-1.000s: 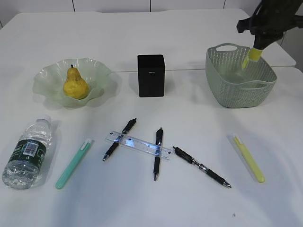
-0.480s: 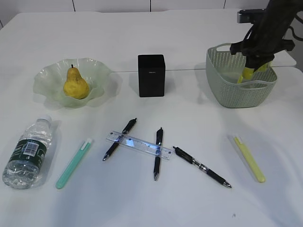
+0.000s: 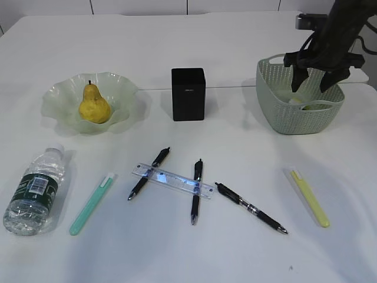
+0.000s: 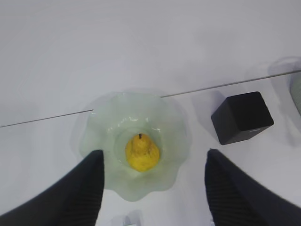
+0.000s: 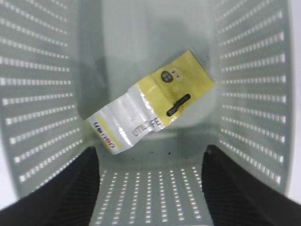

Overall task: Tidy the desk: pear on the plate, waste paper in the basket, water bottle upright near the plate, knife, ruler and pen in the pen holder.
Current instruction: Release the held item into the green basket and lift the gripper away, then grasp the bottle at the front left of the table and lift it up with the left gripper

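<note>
Right claw [image 3: 313, 79] hangs over the basket [image 3: 271, 106] at the far right of the table [image 3: 235, 253] with its fingers spread wide and nothing between them; a second ago it was pinched on a yellow strip held above the rim, and half a second ago it had dipped inside with it. That strip is the waste paper [image 5: 150, 107], a yellow and white wrapper with dark print, now lying flat on the basket's floor. In the right wrist view its long axis runs diagonally, yellow end upper right, white end lower left. Left claw [image 4: 153, 188] is open and empty, hovering above the pear [image 4: 141, 152], which sits on the plate [image 4: 101, 141].
</note>
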You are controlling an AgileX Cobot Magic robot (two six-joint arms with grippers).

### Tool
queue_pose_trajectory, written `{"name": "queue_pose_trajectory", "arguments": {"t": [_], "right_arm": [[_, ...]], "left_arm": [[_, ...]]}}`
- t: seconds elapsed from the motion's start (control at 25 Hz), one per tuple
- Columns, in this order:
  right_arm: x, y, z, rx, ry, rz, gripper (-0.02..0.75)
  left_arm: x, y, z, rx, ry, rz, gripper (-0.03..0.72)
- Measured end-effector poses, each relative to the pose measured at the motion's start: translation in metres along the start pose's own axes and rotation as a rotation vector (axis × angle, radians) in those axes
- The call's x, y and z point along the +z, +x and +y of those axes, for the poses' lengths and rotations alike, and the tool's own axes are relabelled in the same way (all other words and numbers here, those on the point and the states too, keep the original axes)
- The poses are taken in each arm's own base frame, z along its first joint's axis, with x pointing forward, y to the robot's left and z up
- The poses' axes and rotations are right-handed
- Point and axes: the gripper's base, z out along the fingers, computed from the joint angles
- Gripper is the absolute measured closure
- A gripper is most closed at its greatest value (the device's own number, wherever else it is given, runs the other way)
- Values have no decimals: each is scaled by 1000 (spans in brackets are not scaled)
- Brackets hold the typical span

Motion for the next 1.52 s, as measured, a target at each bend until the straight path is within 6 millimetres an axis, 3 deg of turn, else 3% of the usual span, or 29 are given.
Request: {"name": "queue_pose_trajectory", "arguments": {"t": [0.16, 0.52, 0.68, 0.84, 0.96, 1.12, 1.52], "right_arm": [[-25, -2, 3, 11, -35, -42, 195], [-127, 8, 5, 10, -56, -205, 206], [-158, 24, 5, 4, -62, -229, 223], [-184, 55, 4, -17, -63, -215, 227], [-190, 84, 2, -20, -60, -166, 229], [-194, 122, 1, -20, -62, -108, 231], [-211, 202, -1, -13, -85, -68, 233]], "left_arm": [[-1, 0, -1, -8, 11, -1, 197], [-12, 6, -2, -13, 14, 11, 191], [-3, 26, 0, -23, 12, 101, 191], [-1, 47, 0, -36, 18, 180, 191], [4, 63, 1, -52, 13, 242, 188], [26, 87, 5, -72, 5, 355, 162], [105, 130, 14, -107, -19, 589, 136]]}}
